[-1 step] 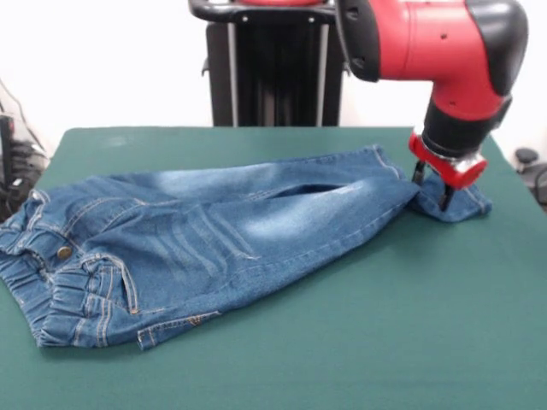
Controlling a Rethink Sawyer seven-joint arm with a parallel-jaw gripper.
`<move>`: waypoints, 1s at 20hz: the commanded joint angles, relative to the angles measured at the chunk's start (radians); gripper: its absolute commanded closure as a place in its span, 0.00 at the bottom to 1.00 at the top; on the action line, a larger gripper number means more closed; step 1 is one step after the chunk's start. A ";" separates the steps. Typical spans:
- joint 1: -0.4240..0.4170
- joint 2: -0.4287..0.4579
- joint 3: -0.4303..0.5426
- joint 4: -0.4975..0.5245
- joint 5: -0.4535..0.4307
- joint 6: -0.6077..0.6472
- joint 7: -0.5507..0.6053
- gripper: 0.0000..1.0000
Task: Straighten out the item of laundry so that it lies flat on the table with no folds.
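The item of laundry (214, 231), a small pair of blue jeans, lies across the table (402, 333) with its elastic waistband at the front left and its legs running to the right. The legs lie side by side, and the waistband end is bunched. My gripper (432, 188) comes down at the right onto the lower leg's cuff (466, 205). It is open over the denim, which sits between its two fingers. The cuff end pokes out to the right of the gripper.
The red arm (427, 43) hangs over the table's back right. The robot's black pedestal (273, 77) stands behind the far edge. Cables and dark gear (13, 166) sit off the left edge, and more dark objects (530, 166) off the right.
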 commanded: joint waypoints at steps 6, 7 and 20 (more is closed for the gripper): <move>-0.126 0.159 0.187 -0.003 0.052 -0.200 0.053 0.00; -0.134 0.158 0.202 0.001 0.055 -0.211 0.057 0.00; -0.313 0.126 0.527 0.169 0.324 -0.253 0.170 0.00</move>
